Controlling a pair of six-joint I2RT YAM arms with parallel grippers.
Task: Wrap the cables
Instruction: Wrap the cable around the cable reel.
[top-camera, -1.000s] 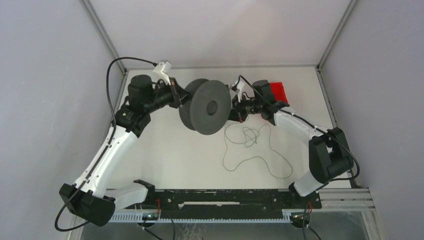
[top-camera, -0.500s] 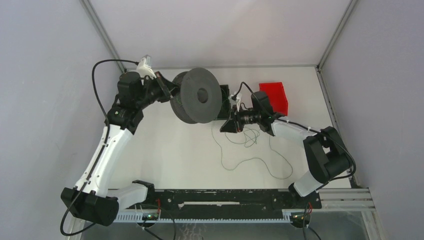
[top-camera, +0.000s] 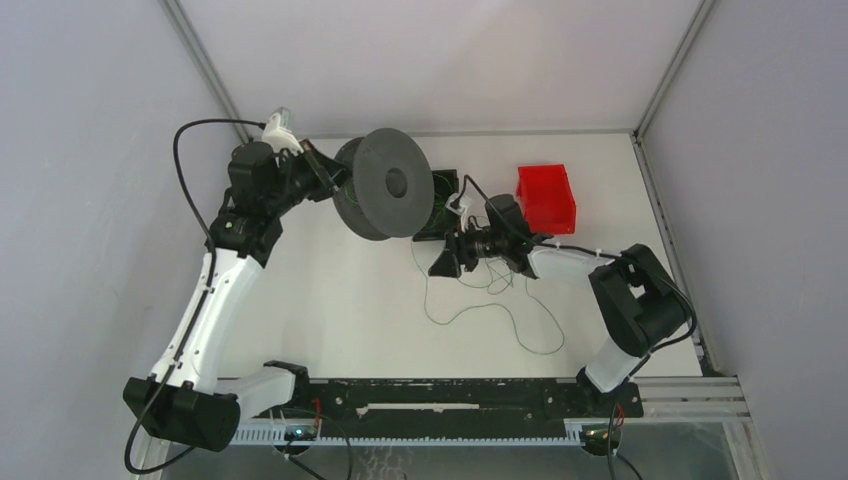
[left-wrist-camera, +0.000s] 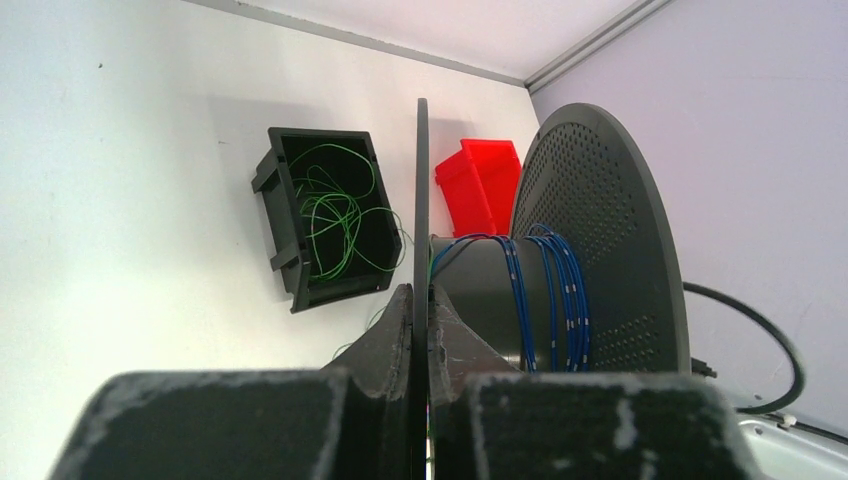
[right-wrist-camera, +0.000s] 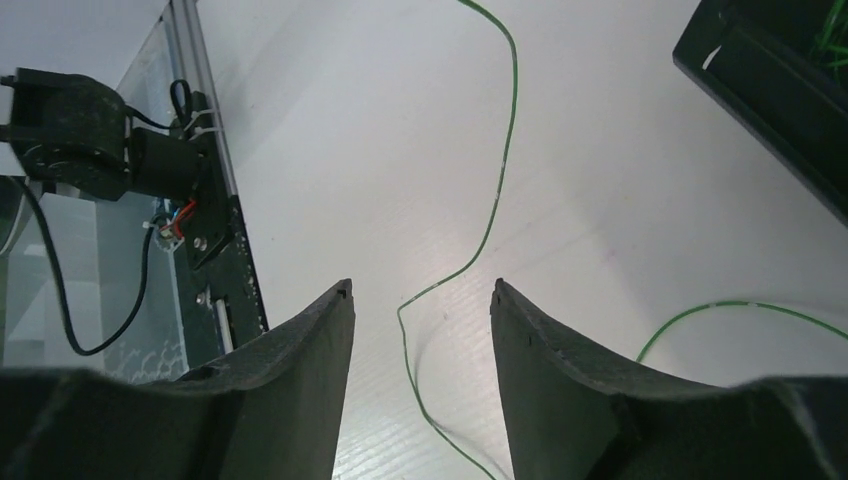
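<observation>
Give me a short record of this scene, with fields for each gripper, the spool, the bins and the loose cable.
left gripper: shut on a flange of the spool
right gripper: open above the loose green cable, nothing held
spool: dark grey, blue cable wound on its core
black bin: green cables inside
red bin: right of the black bin
loose green cable: looped on the table

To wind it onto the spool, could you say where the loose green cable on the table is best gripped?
Likely the single strand of green cable between the open jaws of the right gripper, from above: it lies flat on the table, running through their gap.
</observation>
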